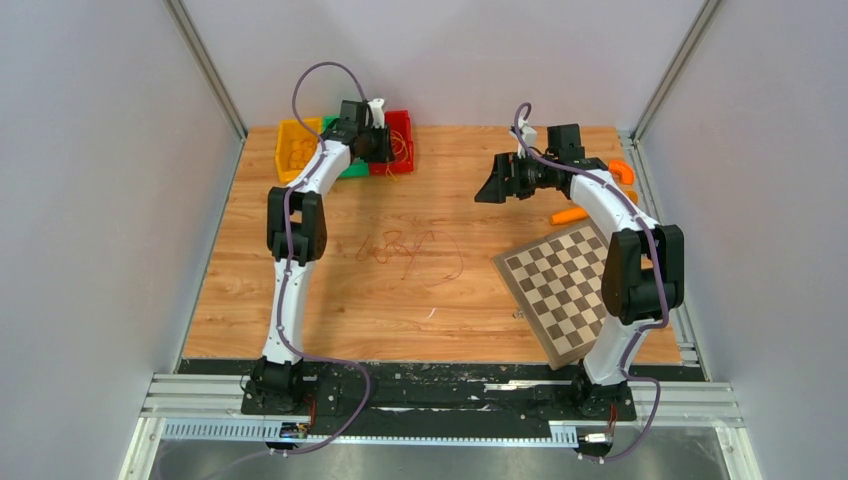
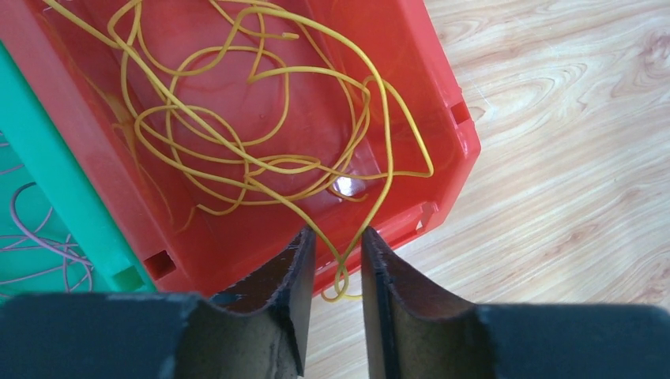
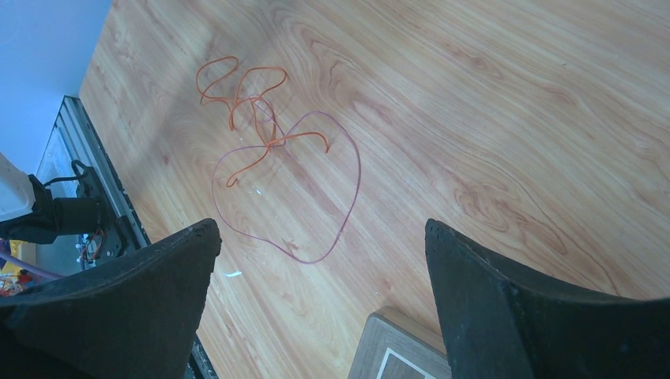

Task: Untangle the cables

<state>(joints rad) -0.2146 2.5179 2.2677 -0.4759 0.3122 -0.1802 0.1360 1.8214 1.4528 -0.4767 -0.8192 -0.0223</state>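
Note:
A tangle of yellow cable (image 2: 261,162) lies in the red bin (image 2: 462,134) at the back left (image 1: 402,125). One loop of it hangs over the bin's rim, between the fingers of my left gripper (image 2: 338,233), whose jaws stand a little apart and do not clamp it. An orange cable (image 3: 253,99) and a thin dark red cable (image 3: 348,197) lie crossed on the wooden table, mid-table in the top view (image 1: 400,248). My right gripper (image 3: 320,225) is wide open and empty, held above the table at the right (image 1: 490,190).
A green bin (image 2: 47,166) holding thin purple strands (image 2: 39,237) stands beside the red one, and a yellow bin (image 1: 290,150) left of that. A chessboard (image 1: 560,285) lies at the right. Solid orange pieces (image 1: 568,215) lie behind it near the right rail.

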